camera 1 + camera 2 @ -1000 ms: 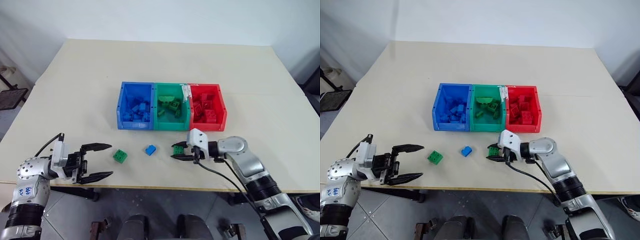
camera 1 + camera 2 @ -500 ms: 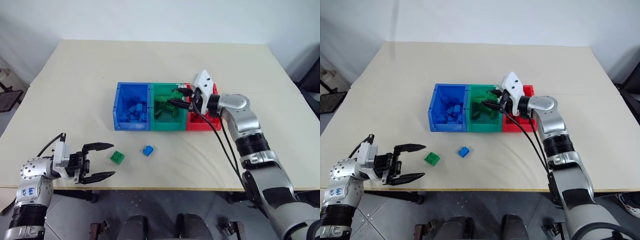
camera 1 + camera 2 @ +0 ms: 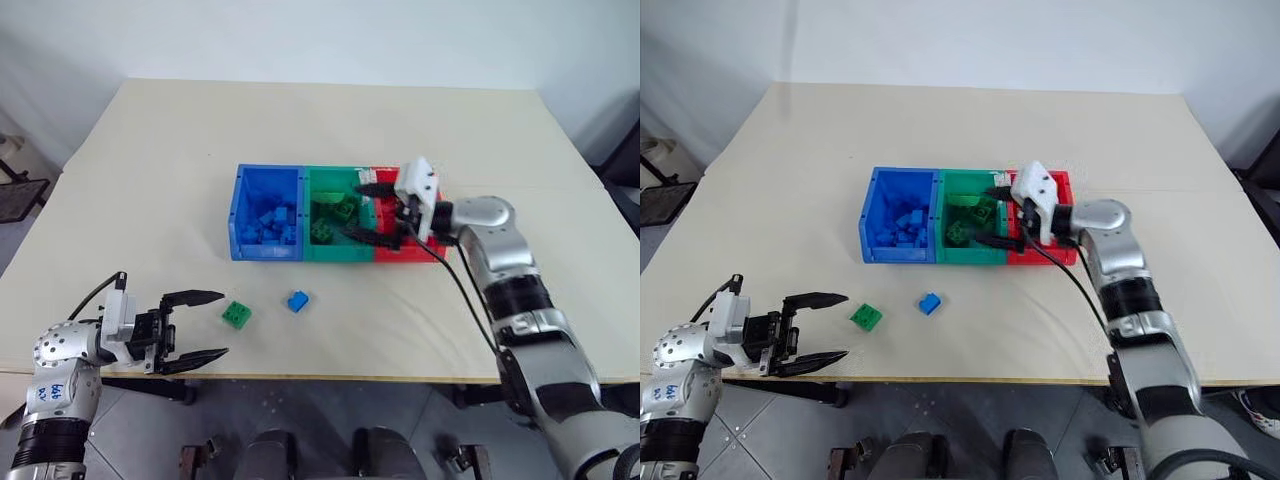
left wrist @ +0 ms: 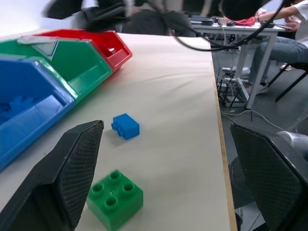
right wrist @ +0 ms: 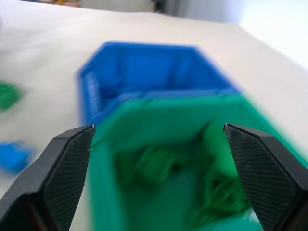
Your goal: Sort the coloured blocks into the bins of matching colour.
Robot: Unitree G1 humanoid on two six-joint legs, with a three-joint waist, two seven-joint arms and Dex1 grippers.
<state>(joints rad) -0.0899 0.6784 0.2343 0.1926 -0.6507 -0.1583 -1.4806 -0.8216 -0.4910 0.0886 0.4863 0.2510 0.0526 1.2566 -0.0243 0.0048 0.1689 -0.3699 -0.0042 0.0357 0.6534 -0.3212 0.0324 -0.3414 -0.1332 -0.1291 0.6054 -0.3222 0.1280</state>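
Three joined bins stand mid-table: blue, green and red, each holding several blocks of its own colour. My right gripper hovers open over the right side of the green bin, with nothing between its fingers; its wrist view looks into the green bin. A green block and a blue block lie on the table in front of the bins. My left gripper stands open and level near the table's front edge, just left of the green block.
The table's front edge runs close in front of the loose blocks. Bare tabletop spreads behind and on both sides of the bins. In the left wrist view, a person sits at a desk past the table's side edge.
My right gripper rose from the table front with a green block, carried it over the green bin and opened. The left gripper stayed put.
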